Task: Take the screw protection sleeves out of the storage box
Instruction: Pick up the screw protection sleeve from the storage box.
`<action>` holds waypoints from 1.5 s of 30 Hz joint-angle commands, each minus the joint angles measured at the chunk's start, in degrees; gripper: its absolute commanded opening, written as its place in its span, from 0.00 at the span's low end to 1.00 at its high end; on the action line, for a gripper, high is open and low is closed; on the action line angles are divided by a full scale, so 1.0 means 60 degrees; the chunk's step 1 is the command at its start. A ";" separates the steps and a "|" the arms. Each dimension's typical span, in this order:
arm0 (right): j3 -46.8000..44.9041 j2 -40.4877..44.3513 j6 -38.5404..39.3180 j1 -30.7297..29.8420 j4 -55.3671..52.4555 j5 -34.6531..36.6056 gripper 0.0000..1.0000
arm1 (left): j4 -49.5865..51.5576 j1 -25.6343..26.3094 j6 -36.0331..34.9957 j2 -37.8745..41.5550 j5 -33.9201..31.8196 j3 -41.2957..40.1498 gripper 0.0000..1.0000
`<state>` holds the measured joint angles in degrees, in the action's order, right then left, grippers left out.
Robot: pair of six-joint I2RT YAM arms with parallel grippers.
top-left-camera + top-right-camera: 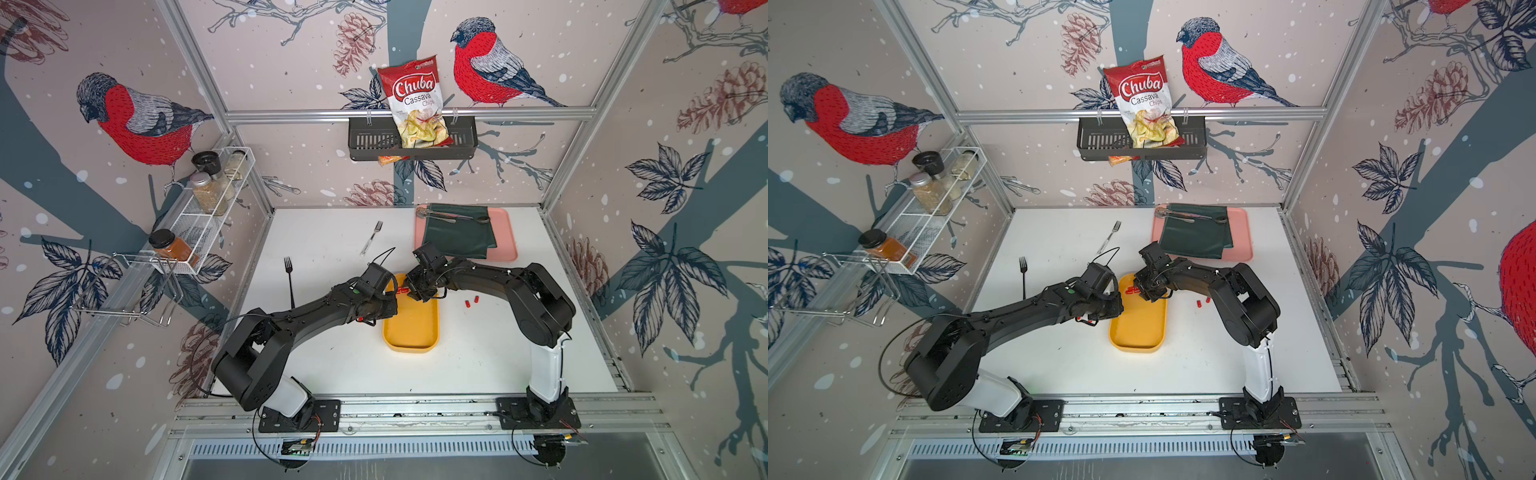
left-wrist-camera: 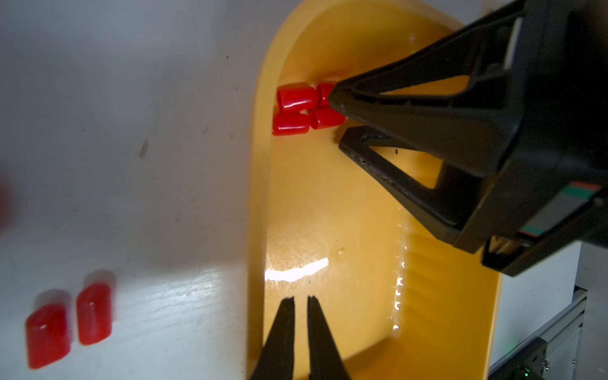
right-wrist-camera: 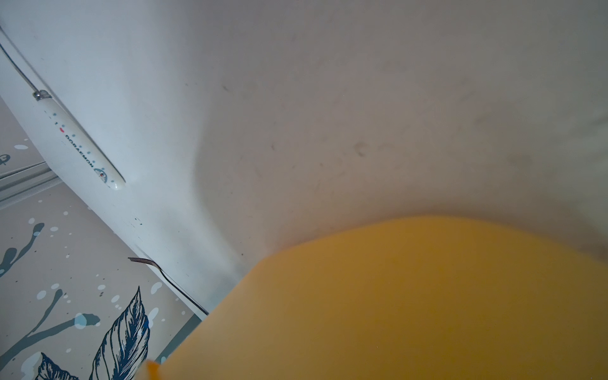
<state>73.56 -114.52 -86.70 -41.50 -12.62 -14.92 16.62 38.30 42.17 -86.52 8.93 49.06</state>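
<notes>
Four red sleeves lie in a tight little pile at the far end of the yellow storage box, right against its wall. Two more sleeves are already out on the bench, just beside the box on the left. Another pair sits on the bench on the right, as we see in both top views.

The right claw is down in the box with its two fingers a little apart. One fingertip touches the pile. We cannot tell if a sleeve is really between the fingers. The left claw hangs over the box, well apart from the pile. Its fingers are almost together and hold nothing.

We think the job now is to pinch one sleeve out of the pile. To do it well, we should go for the sleeve nearest the claw, not one stuck against the wall. We should put one finger on each side of it, low by the box floor, and close slowly. The sleeves are small, round and smooth, so a fast squeeze could make one pop away. Then we should lift straight up, so the others do not get dragged along.
</notes>
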 commanded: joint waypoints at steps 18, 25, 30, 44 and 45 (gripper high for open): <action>0.0437 -0.0586 0.0834 0.0010 -0.0655 0.0030 0.07 | -0.0188 0.0006 -0.0093 -0.0199 0.0050 0.0126 0.13; 0.1026 -0.0499 0.1894 -0.0042 -0.1332 -0.0147 0.04 | -0.0148 0.0014 -0.0085 -0.0155 0.0032 0.0200 0.13; 0.1652 -0.0353 0.2980 -0.0181 -0.2384 -0.0191 0.02 | -0.0139 0.0016 -0.0060 -0.0228 0.0035 0.0246 0.13; 0.2664 0.0461 0.6396 -0.0048 -0.5727 -0.0309 0.00 | 0.0058 0.0017 -0.0185 -0.0229 0.0021 0.0603 0.13; 0.2790 0.0580 0.6795 0.0021 -0.6216 -0.0227 0.00 | 0.0082 0.0017 -0.0201 -0.0228 0.0017 0.0626 0.13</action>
<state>88.55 -112.71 -55.07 -42.00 -40.01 -16.78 16.14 38.30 41.71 -87.85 8.93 52.10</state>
